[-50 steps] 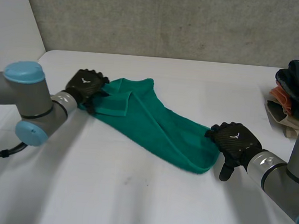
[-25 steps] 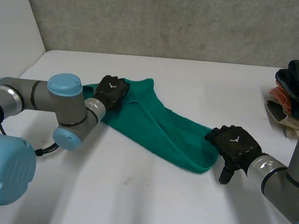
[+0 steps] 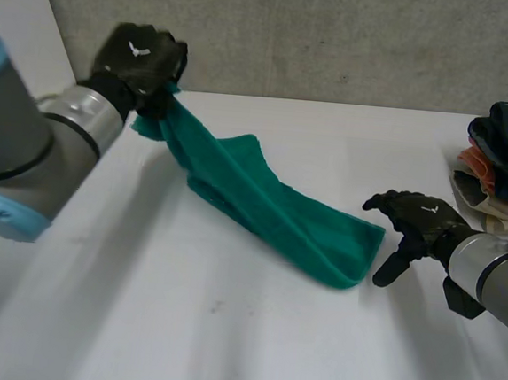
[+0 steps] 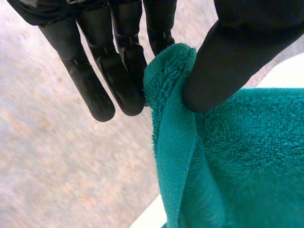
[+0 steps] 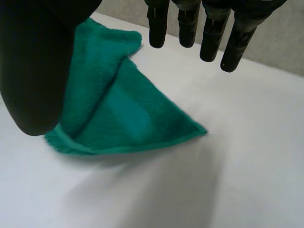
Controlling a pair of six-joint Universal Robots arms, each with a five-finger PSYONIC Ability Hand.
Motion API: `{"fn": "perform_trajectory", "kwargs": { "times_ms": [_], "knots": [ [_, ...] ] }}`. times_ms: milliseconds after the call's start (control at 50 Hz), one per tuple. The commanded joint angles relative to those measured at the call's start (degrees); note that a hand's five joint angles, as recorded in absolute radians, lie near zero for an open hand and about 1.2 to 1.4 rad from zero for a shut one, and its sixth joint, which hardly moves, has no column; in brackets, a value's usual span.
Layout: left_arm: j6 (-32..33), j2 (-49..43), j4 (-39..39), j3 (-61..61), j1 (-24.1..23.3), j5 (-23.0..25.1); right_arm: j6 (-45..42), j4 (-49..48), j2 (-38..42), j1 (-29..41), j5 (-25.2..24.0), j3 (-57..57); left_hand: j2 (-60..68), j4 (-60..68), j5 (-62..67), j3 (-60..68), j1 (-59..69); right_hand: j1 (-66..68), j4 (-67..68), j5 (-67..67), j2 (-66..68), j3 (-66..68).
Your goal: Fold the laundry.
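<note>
The right hand (image 3: pixel 419 219) is being held spread just beside the near end of the green towel (image 3: pixel 275 208), which is being borne by the white worktop (image 3: pixel 224 330), while its far corner is being pinched between thumb and fingers of the raised left hand (image 3: pixel 139 57).

white table (image 3: pixel 249 350), grey concrete wall (image 3: pixel 338 37)

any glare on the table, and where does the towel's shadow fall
Head view: no glare on the white table; the green towel throws a thin shadow along its near edge. Right wrist view: a soft grey shadow lies on the table beside the towel's folded end. Left wrist view: the creases darken where the left robot hand pinches the towel.
</note>
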Motion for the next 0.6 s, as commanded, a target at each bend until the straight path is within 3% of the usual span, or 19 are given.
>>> {"fn": "perform_trajectory", "kwargs": {
  "times_ms": [20, 220, 260, 320, 340, 440, 540, 600],
  "knots": [
    [-0.38, 9.24, 0.10, -5.04, -0.01, 0.14, 4.28, -1.89, 1.66, 3.40, -0.02, 0.05, 11.76, 11.37, 14.57, 11.95, 14.42, -1.62, -3.70, -3.37, -2.72, -2.19],
    [-6.00, 13.56, 0.19, -5.58, -0.01, -0.21, 3.75, -8.93, 13.44, 9.48, 0.59, -4.34, 11.76, 11.37, 14.57, 11.95, 14.42, -1.62, -3.70, -3.37, -2.72, -2.19],
    [-7.14, 13.82, 0.19, -5.40, 0.07, -0.30, 3.49, -9.20, 16.52, 9.39, 1.29, -6.36, 11.76, 11.37, 14.57, 11.95, 14.42, 14.18, 12.10, 12.43, 13.08, 13.61],
    [-8.20, 14.61, 0.19, -5.40, 0.25, -0.30, 3.49, -9.72, 17.32, 8.69, 2.78, -8.56, 11.76, 11.37, 14.57, 11.95, 14.42, 68.20, 66.12, 66.45, 67.10, 67.63],
    [-8.37, 14.96, 0.10, -5.49, 0.42, -0.30, 3.31, -10.07, 16.97, 8.69, 3.57, -8.56, 11.76, 11.37, 14.57, 11.95, 14.42, 68.38, 66.30, 66.63, 67.28, 67.81],
    [-8.38, 17.06, -1.39, -7.41, 2.70, -0.13, -0.45, -12.63, 5.92, 5.45, 5.69, -7.25, 11.76, 11.37, 14.57, 11.95, 14.42, 68.38, 66.30, 66.63, 67.28, 67.81],
    [-8.03, 21.11, -5.43, -10.67, 5.78, 0.31, -19.75, -7.73, -10.06, -2.98, 4.38, -5.84, 11.76, 11.37, 14.57, 11.95, 14.42, 68.38, 66.30, 66.63, 67.28, 67.81],
    [-7.94, 22.87, -9.82, -11.99, 6.93, 0.49, -26.90, -3.85, -15.10, -3.79, 3.67, -6.36, 11.76, 11.37, 14.57, 11.95, 14.42, 68.38, 66.30, 66.63, 67.28, 67.81]
  ]
}}
